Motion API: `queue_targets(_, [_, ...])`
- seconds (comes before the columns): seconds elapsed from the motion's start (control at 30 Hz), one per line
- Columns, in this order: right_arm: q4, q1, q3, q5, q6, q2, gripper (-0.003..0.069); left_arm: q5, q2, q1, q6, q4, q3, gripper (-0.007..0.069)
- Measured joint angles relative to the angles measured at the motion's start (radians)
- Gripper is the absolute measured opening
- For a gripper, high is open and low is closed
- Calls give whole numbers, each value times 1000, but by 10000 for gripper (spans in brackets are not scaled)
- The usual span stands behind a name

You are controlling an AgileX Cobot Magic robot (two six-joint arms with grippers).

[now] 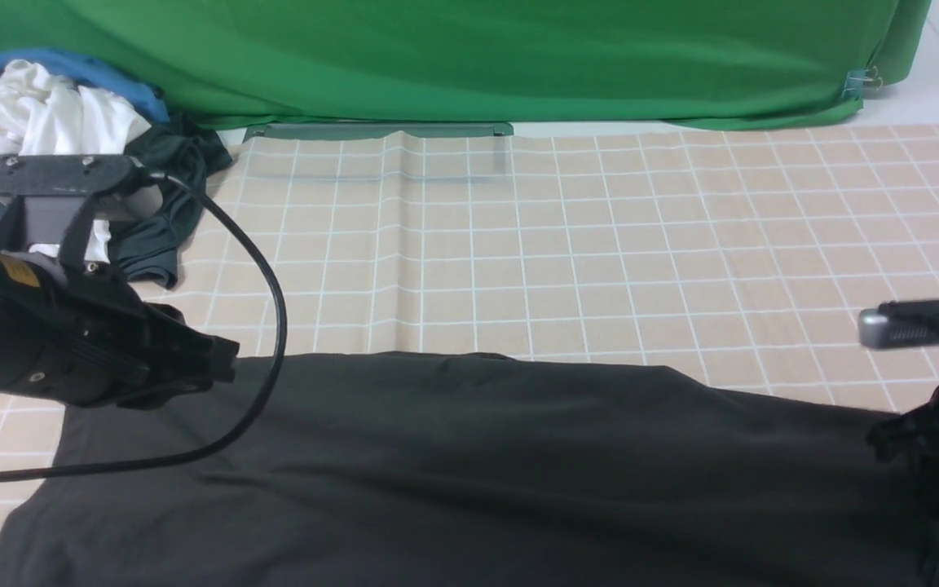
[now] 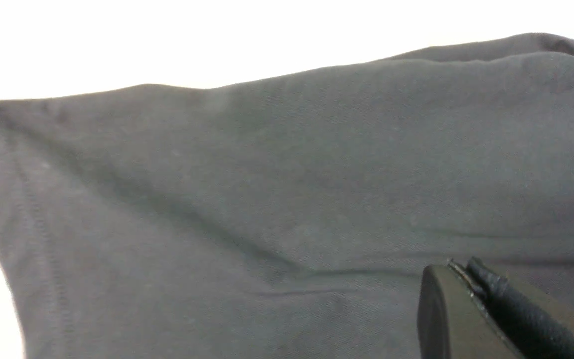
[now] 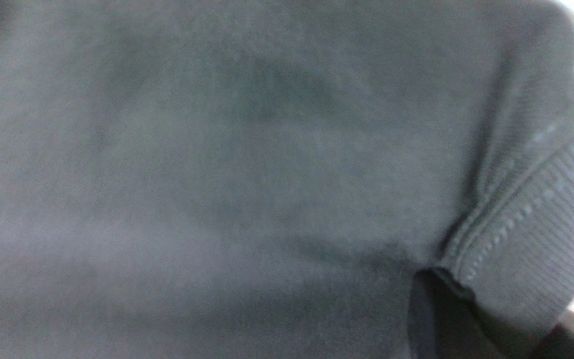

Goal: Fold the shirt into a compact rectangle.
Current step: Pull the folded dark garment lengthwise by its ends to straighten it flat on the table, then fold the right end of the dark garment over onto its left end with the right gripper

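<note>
The black shirt (image 1: pixel 469 473) spreads wide across the near part of the table, its far edge lying loose. My left gripper (image 1: pixel 223 364) is shut and empty above the shirt at the left. In the left wrist view nothing is pinched in the left gripper (image 2: pixel 466 271). My right gripper (image 1: pixel 893 436) is shut on the shirt at the right. In the right wrist view the shirt (image 3: pixel 217 174) fills the frame, and a ribbed band (image 3: pixel 541 224) bunches at the right gripper (image 3: pixel 441 286). Label and chest print are hidden.
A checked beige tablecloth (image 1: pixel 600 244) covers the table. A pile with a white garment (image 1: pixel 29 122), blue cloth and a smaller dark garment (image 1: pixel 168 187) sits at the far left. A green backdrop (image 1: pixel 469 57) hangs behind. The left arm's cable (image 1: pixel 278 326) loops over the shirt.
</note>
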Motion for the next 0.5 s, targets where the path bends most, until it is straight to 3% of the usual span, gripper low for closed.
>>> queue_targets(0.1, [-66, -11, -51, 49, 39, -89, 127, 14, -20, 0, -12, 4, 0, 19])
queue_targets(0.3, [-75, -66, -201, 202, 54, -147, 127, 42, -45, 0, -19, 20, 0, 19])
queue_targets(0.43, [-4, -37, -320, 269, 54, -157, 127, 59, -63, 0, -31, 35, 0, 19])
queue_targets(0.5, [64, 28, -382, 275, 54, -163, 127, 90, -71, 0, -74, 80, -15, 19])
